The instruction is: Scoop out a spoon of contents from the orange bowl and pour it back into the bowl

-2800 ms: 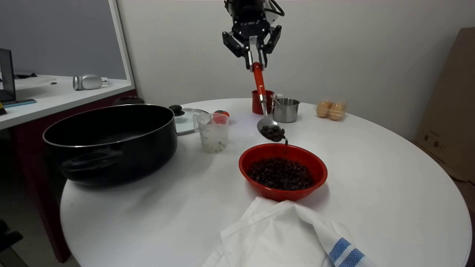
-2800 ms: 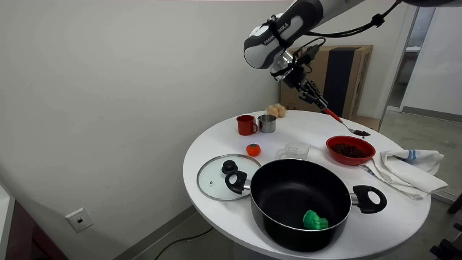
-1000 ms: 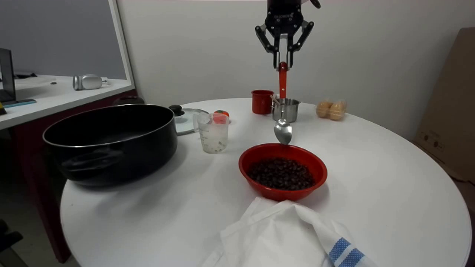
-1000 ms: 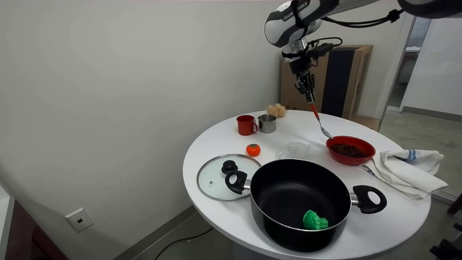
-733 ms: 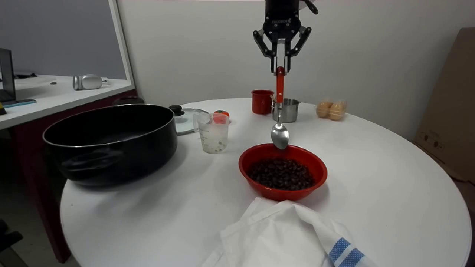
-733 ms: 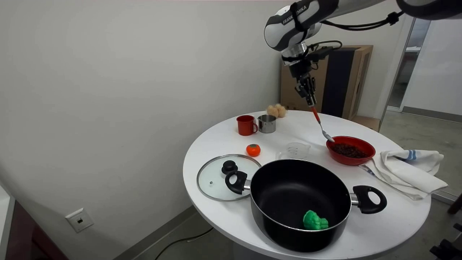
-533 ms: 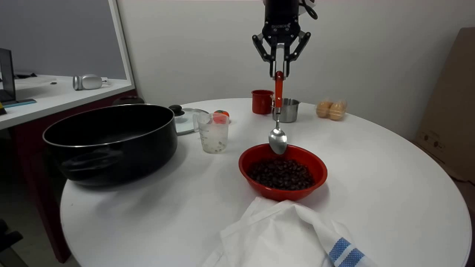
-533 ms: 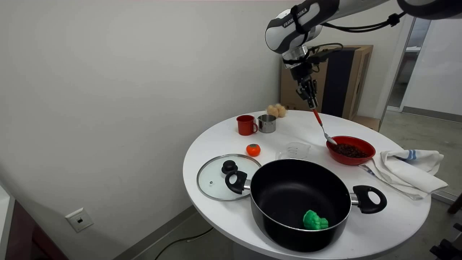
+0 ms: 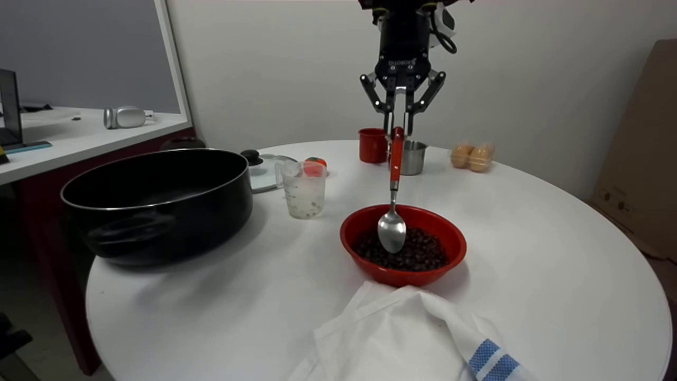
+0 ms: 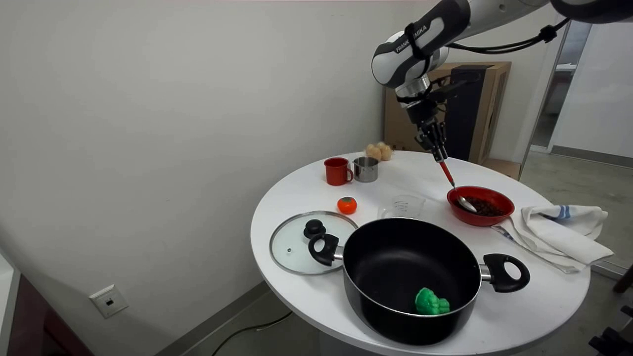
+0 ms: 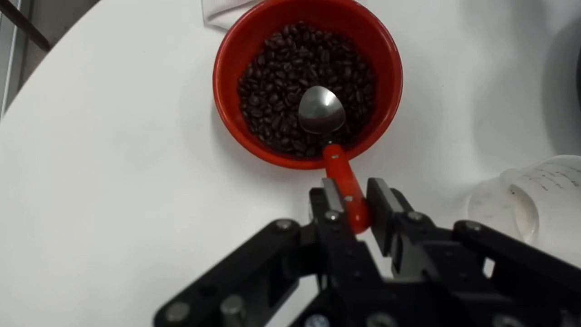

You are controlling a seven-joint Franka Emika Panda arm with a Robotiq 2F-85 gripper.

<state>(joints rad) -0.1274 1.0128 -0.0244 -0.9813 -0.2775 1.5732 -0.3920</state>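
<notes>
The spoon (image 9: 394,185) slants down below the gripper (image 11: 355,193), which pinches its handle (image 9: 395,164); its bare scoop end (image 11: 321,111) is over, perhaps touching, the beans (image 11: 277,81) in the bowl (image 11: 226,91). Probably scooping and pouring back are done; if not, both remain.

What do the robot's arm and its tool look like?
The arm is white and dark grey with rounded shapes, black cables, and lettering partly under a black strap. The tool is black, marked ROBOTIQ, with two jointed fingers tipped in grey.
</notes>
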